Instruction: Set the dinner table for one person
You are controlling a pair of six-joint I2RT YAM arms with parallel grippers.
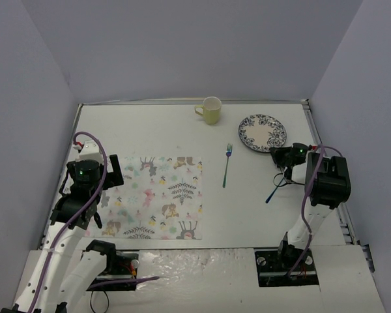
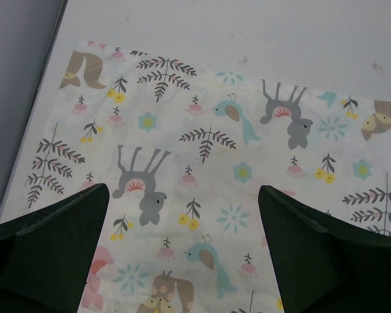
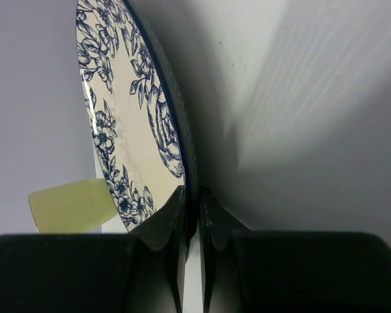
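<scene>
The white desk (image 1: 260, 215) spreads beneath both arms. At its far right, the right hand (image 3: 192, 195) is clenched on the near rim of the blue-patterned plate (image 1: 262, 132). The left hand (image 2: 182, 192) hangs released over the floral placemat (image 1: 155, 195) at near left.

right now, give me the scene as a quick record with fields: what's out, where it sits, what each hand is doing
dinner table: white, flat
placemat: floral cloth, lying flat, near left
mug: pale yellow-green, upright, far centre
plate: blue floral pattern, far right
fork: on bare table, between placemat and plate
blue-handled utensil: beside the right arm, type unclear
left hand: open, over the placemat, holding nothing
right hand: closed on the plate's rim
</scene>
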